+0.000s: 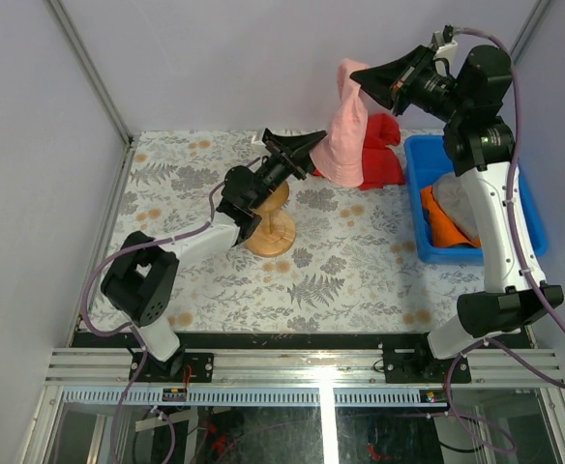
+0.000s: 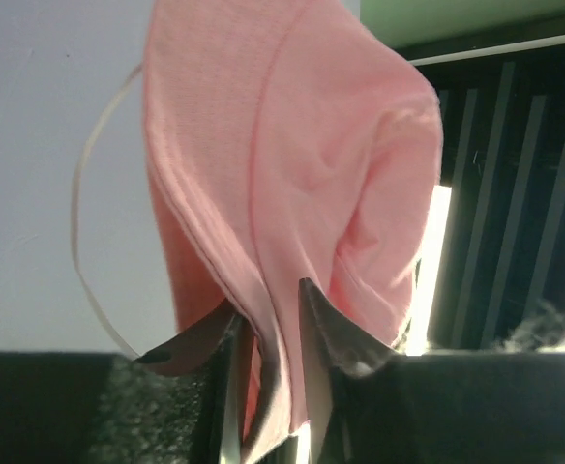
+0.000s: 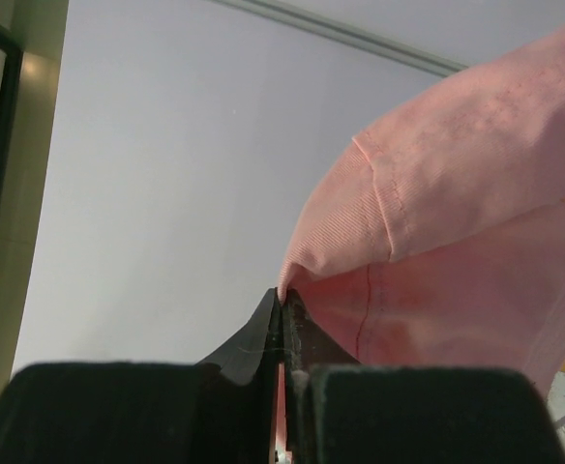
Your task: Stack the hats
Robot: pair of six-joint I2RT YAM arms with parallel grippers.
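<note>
Table (image 1: 360, 280): patterned surface across the middle of the frame. Blue bin (image 1: 414, 193): right of frame, holding the grey hat (image 1: 457, 203) and the orange hat (image 1: 442, 227). Pink hat (image 1: 343, 135): upper centre, hanging clear of the table, with the red cloth (image 1: 384, 164) just right of it. Wooden stand (image 1: 275, 232): centre-left. Right gripper (image 3: 282, 300): clamped on the pink hat's top edge. Left gripper (image 2: 268, 309): clamped on its lower edge.

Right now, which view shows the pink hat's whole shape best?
Top external: the whole pink hat hangs held between the right gripper above and the left gripper lower down. The left wrist view shows only fabric pinched close up; the right wrist view shows just a clamped edge.
</note>
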